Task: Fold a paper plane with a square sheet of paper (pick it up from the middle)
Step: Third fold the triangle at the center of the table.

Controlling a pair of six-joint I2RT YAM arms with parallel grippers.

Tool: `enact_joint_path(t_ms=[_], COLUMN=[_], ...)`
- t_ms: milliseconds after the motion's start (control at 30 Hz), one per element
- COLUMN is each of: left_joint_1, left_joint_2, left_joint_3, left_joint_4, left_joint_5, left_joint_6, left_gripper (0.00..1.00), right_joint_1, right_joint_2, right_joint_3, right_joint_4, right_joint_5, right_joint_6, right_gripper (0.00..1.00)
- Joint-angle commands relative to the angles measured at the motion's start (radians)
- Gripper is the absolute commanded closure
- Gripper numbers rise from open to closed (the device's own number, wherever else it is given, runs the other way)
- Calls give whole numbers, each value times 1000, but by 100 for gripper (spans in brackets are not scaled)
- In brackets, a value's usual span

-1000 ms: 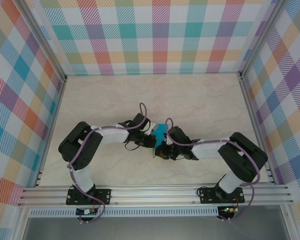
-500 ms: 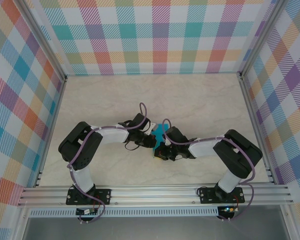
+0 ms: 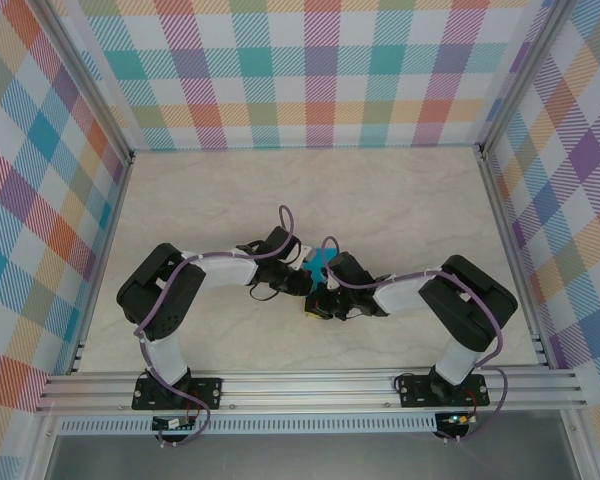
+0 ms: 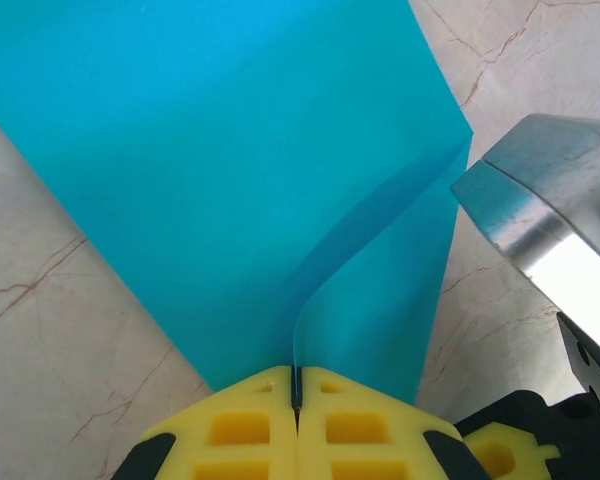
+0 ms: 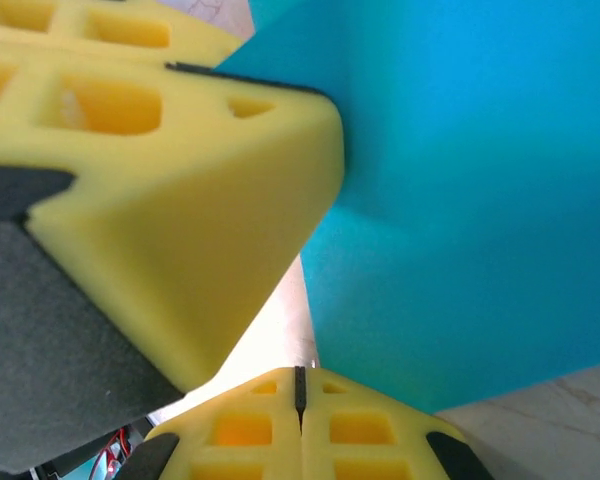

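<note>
Left end effector (image 4: 296, 385), with right end effector (image 5: 300, 390) shut and empty beside it, clamps the square sheet of paper (image 4: 230, 170), apparently creased.

The counter (image 3: 400, 190) is a pale cream, marble-look surface with thin brown veins. Plaid walls (image 3: 320, 70) close it in on three sides, and an aluminium rail (image 3: 310, 385) runs along its near edge. The square sheet of paper (image 3: 317, 262) is over its middle; whether it touches the counter cannot be told.

- Table (image 3: 380, 190) bare from 9 through 12 to 3 o'clock: free passage.
- Centre crowded: left gripper (image 4: 296, 385), right gripper (image 5: 300, 385) tip to tip on square sheet of paper (image 4: 240, 150).
</note>
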Motion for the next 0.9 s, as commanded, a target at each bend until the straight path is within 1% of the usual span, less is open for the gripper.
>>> enact_joint_path(t_ms=[0,100,200,300,367,500,600,700,867], left_joint_1=[9,9,8,9,8,9,9,9,9], left_joint_2=[37,37,38,42,42,44,40,41,39], left_joint_3=[-21,-24,-21,-19,-17,-13,-16,-17,-17], left_joint_4=[-92,-94,-96,-96,-96,-102,-102,-103,-108], left_joint_5=[-48,-49,-49,-47,-48,-50,-49,-49,-51], left_joint_6=[15,17,17,17,17,18,19,18,23], left_gripper=[100,100,100,100,100,100,100,100,100], right_joint_1=[-6,-69,-163,-251,-290,-304,-305,-305,-305], right_joint_2=[-25,-108,-160,-153,-130,-57,-2,42,59], right_joint_3=[16,0,-11,-3,10,66,67,40,30], right_joint_4=[-79,-86,-112,-97,-72,-73,-83,-53,-49], right_joint_5=[19,16,10,-26,-53,-74,-16,15,21], right_joint_6=[-25,-49,-87,-111,-115,-142,-137,-118,-126], right_gripper=[100,100,100,100,100,100,100,100,100])
